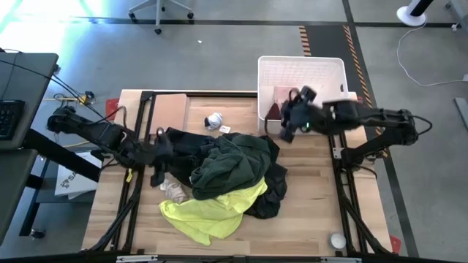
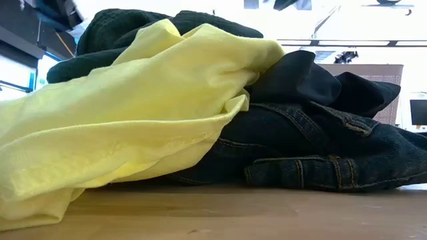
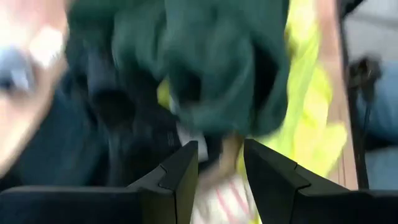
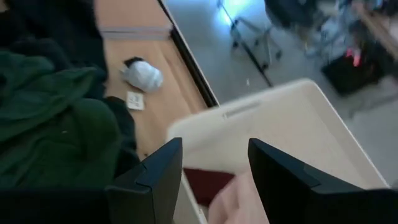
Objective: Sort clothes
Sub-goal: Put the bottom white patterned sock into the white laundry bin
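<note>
The pile of clothes lies at the middle of the counter (image 1: pixel 307 234): the dark green garment (image 1: pixel 230 166) on top, the yellow one (image 1: pixel 208 212) spilling toward six o'clock, black pieces (image 1: pixel 272 191) and jeans (image 2: pixel 320 157) along the three o'clock side, and a pale striped piece (image 1: pixel 174 191) poking out at about eight o'clock. A maroon piece (image 1: pixel 276 111) already lies in the white bin (image 1: pixel 301 73) at one o'clock, with pale pink fabric (image 4: pixel 239 199) just inside the rim near it. The right gripper (image 1: pixel 291 123) hangs over the bin's near edge, its jaws apart and empty, so its drop looks finished. The left gripper (image 1: pixel 157 162) sits at the nine o'clock edge of the pile, jaws moderately apart with nothing between them, pointed at the seam where green, black and the striped piece meet. The step in hand seems to be the left arm's next pick. To do it well, it should commit to one garment only, probably the striped piece nearest the fingers (image 3: pixel 183 171), press down into a single fold, close fully, and lift high enough that the fabric peels clear without dragging the green piece along. The right arm should clear the bin first. The small ball (image 1: pixel 214 120) at twelve o'clock is best left alone.
</note>
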You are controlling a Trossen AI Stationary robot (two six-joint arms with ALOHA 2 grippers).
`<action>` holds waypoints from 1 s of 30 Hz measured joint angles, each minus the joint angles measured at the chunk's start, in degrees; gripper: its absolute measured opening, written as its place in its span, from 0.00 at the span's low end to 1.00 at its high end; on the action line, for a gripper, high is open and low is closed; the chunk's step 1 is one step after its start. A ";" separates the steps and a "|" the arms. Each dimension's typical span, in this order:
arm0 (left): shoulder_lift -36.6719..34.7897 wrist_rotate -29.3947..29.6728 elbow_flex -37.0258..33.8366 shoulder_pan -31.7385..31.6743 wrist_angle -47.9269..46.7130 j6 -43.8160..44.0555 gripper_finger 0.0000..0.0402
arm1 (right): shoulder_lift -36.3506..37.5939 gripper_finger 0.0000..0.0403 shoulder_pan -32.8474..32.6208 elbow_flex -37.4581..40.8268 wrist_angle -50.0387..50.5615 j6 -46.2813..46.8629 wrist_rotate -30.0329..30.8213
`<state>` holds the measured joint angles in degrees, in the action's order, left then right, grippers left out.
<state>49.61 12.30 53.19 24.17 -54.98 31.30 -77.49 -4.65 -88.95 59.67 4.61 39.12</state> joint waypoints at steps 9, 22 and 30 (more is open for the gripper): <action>6.64 -2.33 -4.81 7.89 -5.22 17.95 0.32 | -0.02 0.45 -11.24 13.93 -15.02 2.65 9.10; 12.96 -5.33 -19.45 11.68 12.67 26.70 0.33 | 0.00 0.45 -17.11 16.74 -23.55 -0.96 16.62; 17.15 -3.03 -25.83 11.68 24.51 26.82 0.43 | 0.00 0.45 -16.73 16.74 -23.95 -0.57 16.48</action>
<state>66.77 9.27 27.36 35.86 -30.47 58.12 -77.49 -21.39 -72.20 35.73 4.03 55.59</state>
